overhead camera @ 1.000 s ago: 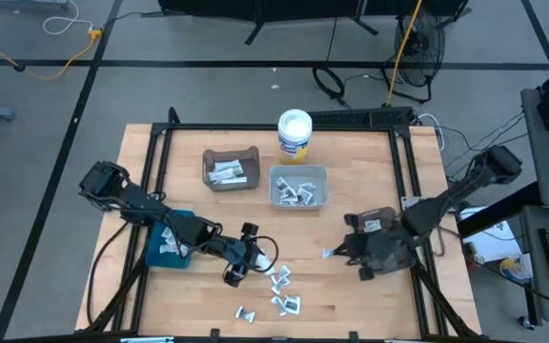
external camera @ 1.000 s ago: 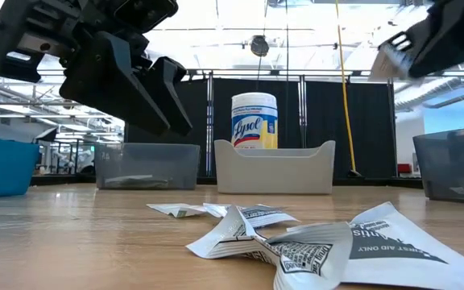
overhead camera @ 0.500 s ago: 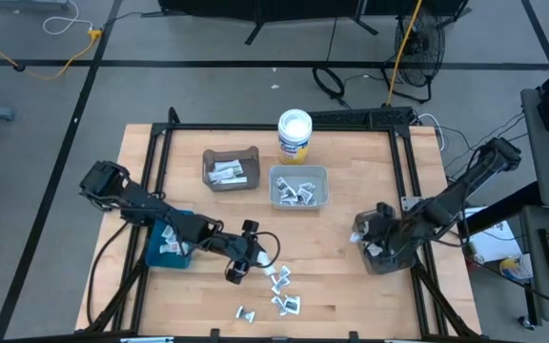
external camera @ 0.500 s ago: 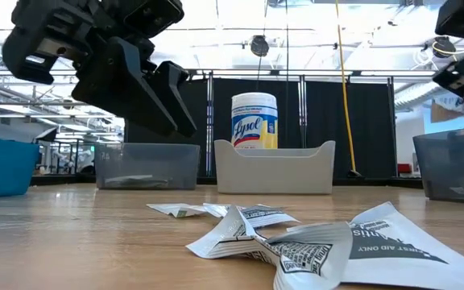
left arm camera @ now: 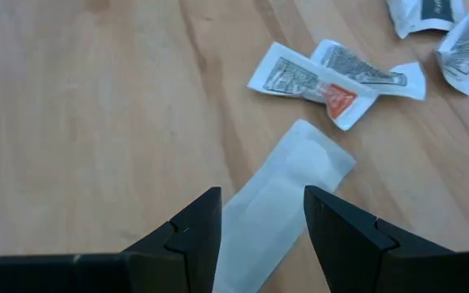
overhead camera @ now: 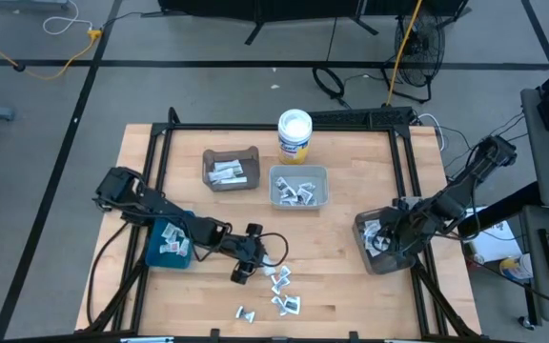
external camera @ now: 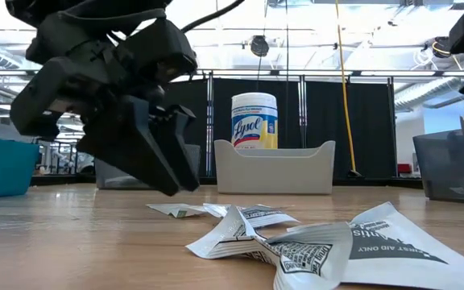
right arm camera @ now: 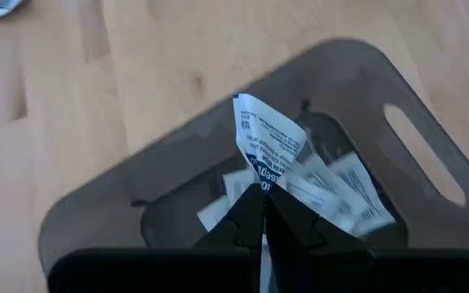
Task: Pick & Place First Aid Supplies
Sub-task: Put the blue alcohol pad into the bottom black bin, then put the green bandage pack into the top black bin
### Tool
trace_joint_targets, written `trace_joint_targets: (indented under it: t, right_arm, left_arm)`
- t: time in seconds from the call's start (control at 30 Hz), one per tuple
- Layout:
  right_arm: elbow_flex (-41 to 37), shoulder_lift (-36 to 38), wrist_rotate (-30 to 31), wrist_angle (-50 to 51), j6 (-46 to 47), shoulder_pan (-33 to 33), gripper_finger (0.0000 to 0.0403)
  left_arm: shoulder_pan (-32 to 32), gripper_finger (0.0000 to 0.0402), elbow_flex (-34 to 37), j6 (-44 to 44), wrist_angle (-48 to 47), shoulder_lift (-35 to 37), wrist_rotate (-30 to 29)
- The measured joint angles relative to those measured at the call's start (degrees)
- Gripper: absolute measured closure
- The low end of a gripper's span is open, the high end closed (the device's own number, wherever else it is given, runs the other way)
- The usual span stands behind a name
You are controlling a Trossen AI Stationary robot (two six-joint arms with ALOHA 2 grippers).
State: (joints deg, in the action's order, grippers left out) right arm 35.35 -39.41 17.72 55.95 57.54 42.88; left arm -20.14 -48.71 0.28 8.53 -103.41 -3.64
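The first aid supplies are small white packets. Several lie loose on the wood near the front edge (overhead camera: 279,286) and in the bins. My left gripper (overhead camera: 242,272) is open and low over the table. Its fingers stand on either side of a plain white flat packet (left arm camera: 287,191) that lies flat on the wood. Beyond it lies a printed packet with a red mark (left arm camera: 332,81). My right gripper (overhead camera: 385,238) is shut on a white packet with blue print (right arm camera: 265,142) over the dark grey bin (right arm camera: 137,203) at the table's right. My right gripper pinches the blue-printed packet by one end (right arm camera: 260,177) between its two fingers. The fingers slant down over the bin. The packet is crumpled, sticks out past the fingertips and is clear of the bin and the packets in it.
A blue bin (overhead camera: 152,250) sits at the left, a brown bin (overhead camera: 229,155) and a light grey bin (overhead camera: 298,202) at the back, each with packets. A white round tub (overhead camera: 294,133) stands behind them. Black frame rails run along the table's sides.
My left gripper has gone down toward the table and a little toward the loose packets, still open. My right gripper has carried its packet toward the table's right edge until it is over the dark grey bin, and its wrist has rolled on the way.
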Motion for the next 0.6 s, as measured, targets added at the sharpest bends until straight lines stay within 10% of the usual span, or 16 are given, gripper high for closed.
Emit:
trace_joint_targets:
  t: [0.33, 0.6]
  right_arm:
    - [0.02, 0.26, 0.0, 3.54, 4.78, 0.37, 0.0388]
    - [0.04, 0.26, 0.04, 5.81, 7.55, 0.37, 0.03]
  left_arm:
    - [0.26, 0.022, -0.53, 0.73, 0.69, 0.15, 0.75]
    - [0.26, 0.022, -1.27, 0.94, 0.1, 0.17, 0.68]
